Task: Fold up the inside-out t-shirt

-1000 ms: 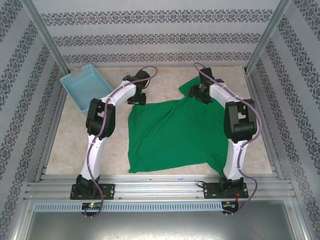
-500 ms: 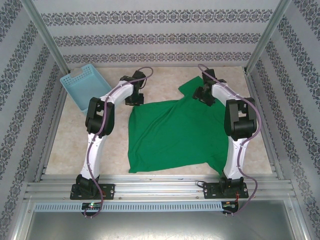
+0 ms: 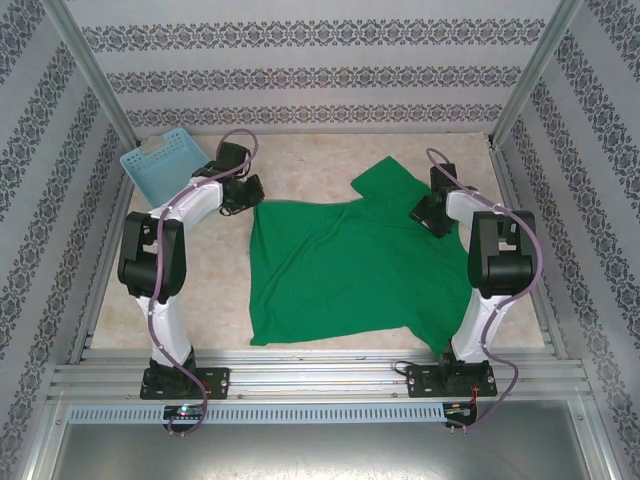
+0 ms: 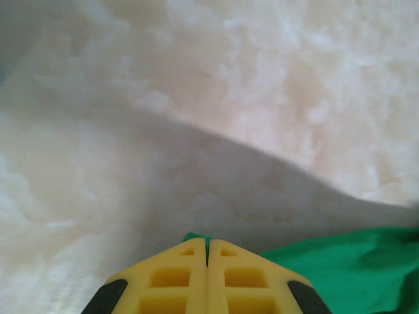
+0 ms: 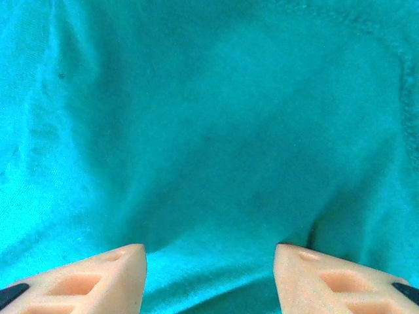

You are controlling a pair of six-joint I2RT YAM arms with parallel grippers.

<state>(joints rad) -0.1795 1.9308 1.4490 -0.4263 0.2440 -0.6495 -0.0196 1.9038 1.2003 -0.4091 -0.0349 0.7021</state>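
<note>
Two grippers prepare the fold. The left gripper (image 4: 207, 243) is closed tight on the t-shirt (image 3: 340, 265) corner. The right gripper (image 5: 209, 254), half open above it, holds nothing.

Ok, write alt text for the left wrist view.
The yellow pincer is shut on a corner of the green t-shirt, which spreads toward the picture's lower right. Beyond it lies a pale, mottled table.

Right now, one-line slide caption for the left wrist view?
Left claw shut on a corner of the green t-shirt, over the pale mottled table.
</note>
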